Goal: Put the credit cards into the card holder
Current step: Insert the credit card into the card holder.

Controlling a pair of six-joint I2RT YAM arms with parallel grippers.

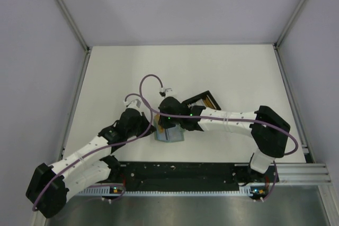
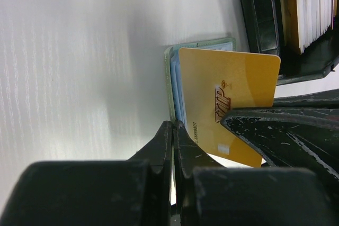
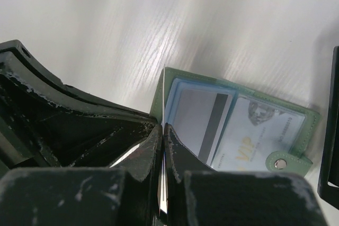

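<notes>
The sage-green card holder [image 1: 168, 136] lies open on the table between both arms. Its pale blue sleeves [image 3: 175, 96] hold a grey-white credit card with a dark stripe [image 3: 196, 115] and a pale "VIP" card [image 3: 254, 136]. My right gripper [image 3: 162, 126] is shut on a yellow-orange credit card [image 2: 233, 88], which shows edge-on in the right wrist view. That card's leading edge meets the sleeves of the card holder [image 2: 204, 44]. My left gripper [image 2: 174, 125] is shut on the holder's near sleeve edge.
A black open box [image 1: 204, 100] stands just beyond the holder, with upright cards [image 2: 318, 3] packed in a compartment. The two grippers crowd together over the holder. White walls and metal rails border the table.
</notes>
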